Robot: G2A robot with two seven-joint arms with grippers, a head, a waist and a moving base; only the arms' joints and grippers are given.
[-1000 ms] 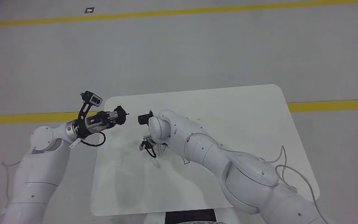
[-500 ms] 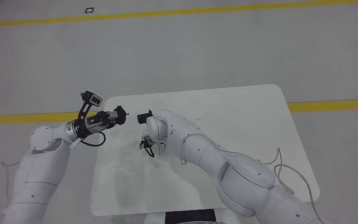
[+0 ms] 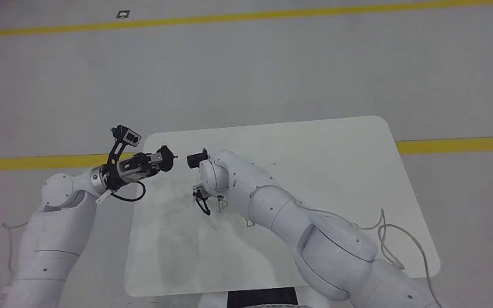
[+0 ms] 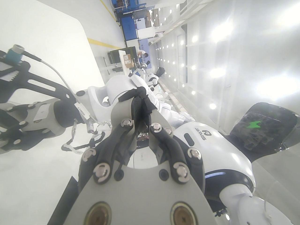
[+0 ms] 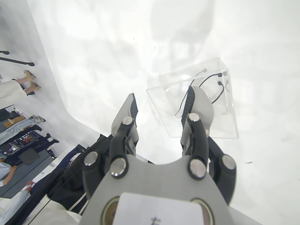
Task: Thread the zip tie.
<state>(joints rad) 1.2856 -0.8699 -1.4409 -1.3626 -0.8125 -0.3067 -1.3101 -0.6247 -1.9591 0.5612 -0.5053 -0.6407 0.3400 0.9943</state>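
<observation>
While the right gripper (image 3: 202, 204) hangs over the left part of the white surface (image 3: 331, 154), I see in its wrist view that its jaws stand wide apart with nothing between them (image 5: 161, 94). They point down at a clear box (image 5: 211, 127) lying on the surface. One finger sits in front of the box and the other is beside it, over bare surface. Thin black zip ties (image 5: 209, 76) lie loose inside the box, one of them running close past the finger that overlaps it. I cannot tell whether they touch.

The left gripper (image 3: 165, 158) is over the far left corner of the surface, aimed sideways at the right arm and well apart from the box. Its jaws are pressed together (image 4: 140, 94). I cannot make out whether anything is pinched at the dark tips.
</observation>
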